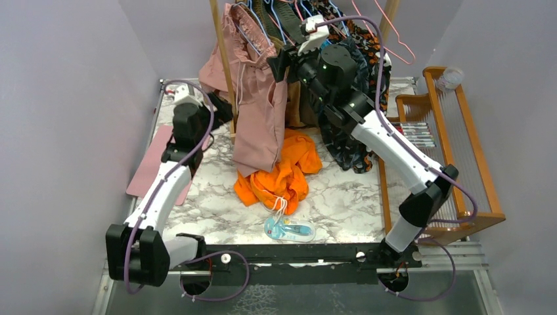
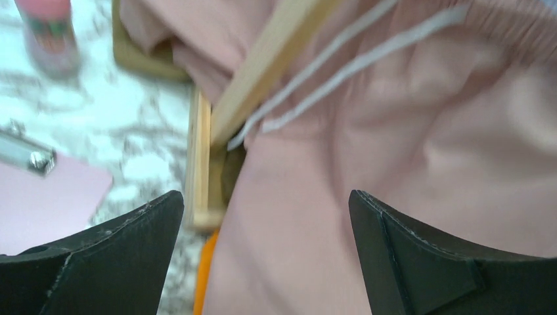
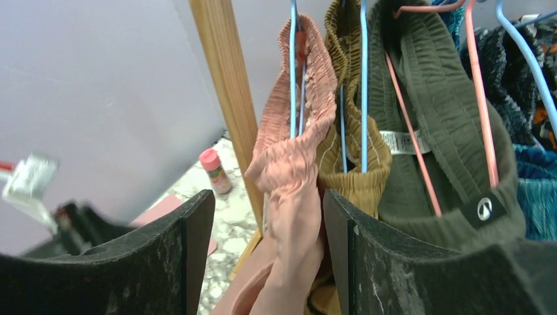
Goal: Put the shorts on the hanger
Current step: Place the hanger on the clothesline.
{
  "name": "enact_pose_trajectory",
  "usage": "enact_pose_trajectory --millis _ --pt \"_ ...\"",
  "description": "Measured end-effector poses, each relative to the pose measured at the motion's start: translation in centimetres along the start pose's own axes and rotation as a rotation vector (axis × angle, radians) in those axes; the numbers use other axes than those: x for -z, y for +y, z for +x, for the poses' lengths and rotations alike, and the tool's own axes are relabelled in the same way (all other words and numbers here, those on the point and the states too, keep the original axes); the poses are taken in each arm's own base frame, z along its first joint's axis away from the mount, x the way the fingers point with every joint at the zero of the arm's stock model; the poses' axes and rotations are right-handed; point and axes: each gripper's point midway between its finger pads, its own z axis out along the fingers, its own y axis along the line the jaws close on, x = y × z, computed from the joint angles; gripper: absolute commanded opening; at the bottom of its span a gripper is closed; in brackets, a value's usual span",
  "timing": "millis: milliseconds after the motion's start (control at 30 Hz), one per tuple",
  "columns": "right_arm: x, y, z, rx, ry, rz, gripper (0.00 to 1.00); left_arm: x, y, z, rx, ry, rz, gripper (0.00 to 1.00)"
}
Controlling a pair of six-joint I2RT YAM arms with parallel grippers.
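Note:
The dusty pink shorts (image 1: 259, 115) hang from the rack and reach down to the table. In the right wrist view their gathered waistband (image 3: 299, 125) is draped over the thin light blue hanger (image 3: 293, 72). My right gripper (image 3: 268, 197) is open, with the pink fabric between the fingers, close to the right one; in the top view it (image 1: 281, 62) is at the shorts' upper right. My left gripper (image 2: 264, 197) is open and empty, facing the shorts (image 2: 394, 151) and white drawstring (image 2: 341, 65) from the left (image 1: 217, 110).
A wooden rack pole (image 1: 223, 65) stands just left of the shorts. Bright orange shorts (image 1: 282, 170) lie under them. Brown shorts (image 3: 358, 177), olive shorts (image 3: 446, 131) on a pink hanger and dark patterned clothes (image 1: 348, 144) hang to the right. A pink clipboard (image 1: 154, 161) and a wooden frame (image 1: 460, 144) flank the table.

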Motion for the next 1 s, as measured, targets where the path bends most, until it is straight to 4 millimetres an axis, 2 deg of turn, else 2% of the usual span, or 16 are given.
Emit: enact_pose_trajectory --millis 133,233,333,467,600,733,867,1000 --pt "-2.0 -0.1 0.3 0.043 0.008 0.004 0.62 2.7 1.5 6.9 -0.044 0.160 -0.016 0.99" --pt "-2.6 -0.1 -0.4 0.069 -0.005 0.005 0.61 4.8 2.3 9.3 -0.076 0.233 -0.025 0.99" --pt "-2.8 -0.2 -1.2 0.091 -0.021 0.007 0.58 6.3 1.8 9.8 -0.104 0.253 0.005 0.99" --pt "-2.9 -0.3 -1.2 0.116 -0.021 0.011 0.54 7.7 1.4 10.1 -0.127 0.250 0.039 0.99" --pt "-3.1 -0.4 -0.7 0.130 -0.012 0.009 0.52 9.0 3.2 12.5 -0.148 0.308 0.013 0.99" --pt "-3.7 -0.4 0.5 0.136 0.011 0.008 0.51 10.0 4.1 13.9 -0.163 0.354 -0.004 0.99" --pt "-4.6 -0.5 2.7 0.143 0.056 0.010 0.51 10.7 3.6 13.6 -0.172 0.348 0.016 0.99" --pt "-5.2 -0.6 4.3 0.149 0.097 0.011 0.44 11.2 3.2 13.4 -0.185 0.340 0.037 0.99"
